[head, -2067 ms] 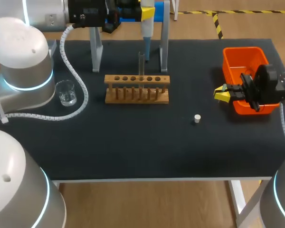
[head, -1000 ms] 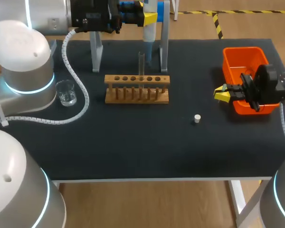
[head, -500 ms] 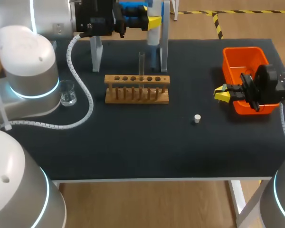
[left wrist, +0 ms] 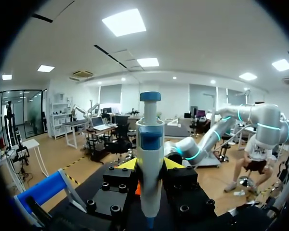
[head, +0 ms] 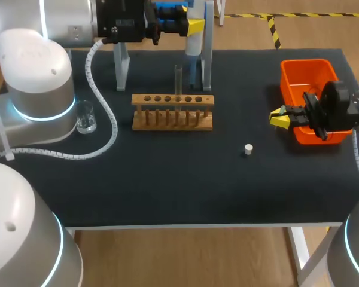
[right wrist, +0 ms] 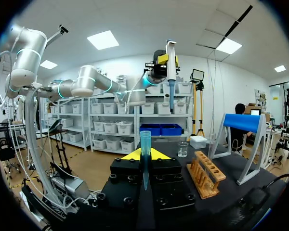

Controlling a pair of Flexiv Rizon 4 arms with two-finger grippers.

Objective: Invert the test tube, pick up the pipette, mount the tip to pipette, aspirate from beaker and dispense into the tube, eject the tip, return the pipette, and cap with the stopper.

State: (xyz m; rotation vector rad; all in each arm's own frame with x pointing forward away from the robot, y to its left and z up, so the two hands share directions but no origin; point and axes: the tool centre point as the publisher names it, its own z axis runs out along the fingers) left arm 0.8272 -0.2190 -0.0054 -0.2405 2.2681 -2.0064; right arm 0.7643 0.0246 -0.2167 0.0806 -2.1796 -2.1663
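Note:
My left gripper (head: pixel 191 26) is high over the table's back edge, shut on the white and blue pipette (head: pixel 193 36), which hangs upright beside the stand (head: pixel 207 60). In the left wrist view the pipette (left wrist: pixel 150 154) sits between the yellow fingertips (left wrist: pixel 127 164). A clear test tube (head: pixel 178 79) stands upright in the wooden rack (head: pixel 172 112). The glass beaker (head: pixel 85 116) stands at the left. A small white stopper (head: pixel 248 149) lies on the mat. My right gripper (right wrist: pixel 145 156) is shut on a blue pipette tip (right wrist: pixel 145 149); it hovers by the orange bin (head: pixel 287 75).
The pipette stand's metal legs (head: pixel 121 66) rise behind the rack. The black mat (head: pixel 167 179) lies open in front of the rack. From the right wrist, the rack (right wrist: pixel 207 175), beaker (right wrist: pixel 183 149) and the stand's blue bar (right wrist: pixel 243 122) lie ahead.
My left arm has carried the pipette a little to the right, toward the stand's right leg. The right arm has kept still.

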